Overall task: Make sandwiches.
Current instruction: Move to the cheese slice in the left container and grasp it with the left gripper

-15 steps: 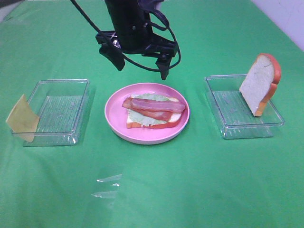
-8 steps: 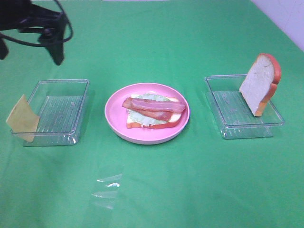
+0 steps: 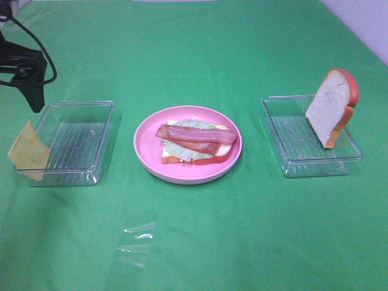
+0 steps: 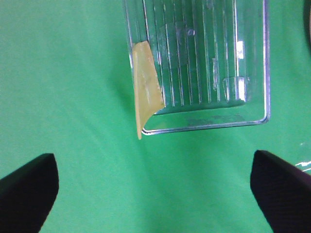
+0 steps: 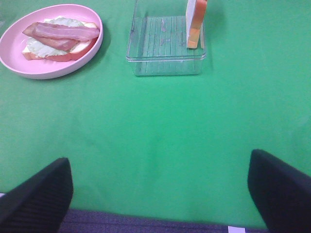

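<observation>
The pink plate (image 3: 145, 142) held a bread slice (image 3: 225, 151) under lettuce (image 3: 182, 148) and bacon (image 3: 197, 134). The cheese (image 3: 27, 151) leaned against the left tray's (image 3: 60, 177) outer wall. A second bread slice (image 3: 327, 106) stood on edge in the right tray (image 3: 315, 165). Wrist views showed the left gripper (image 4: 155, 189) and right gripper (image 5: 158, 191) spread wide and empty. The overhead view caught only the left one, at the edge of the open green cloth (image 3: 242, 230).

A robot lab bench, not a kitchen: a plain green cloth (image 3: 242, 242) lies under everything, the food (image 3: 197, 136) on the pink plate (image 3: 145, 144) is a toy, clear plastic trays (image 3: 76, 142) flank it, and a black cabled arm (image 3: 27, 76) hangs above (pale wall (image 3: 367, 24) behind).
</observation>
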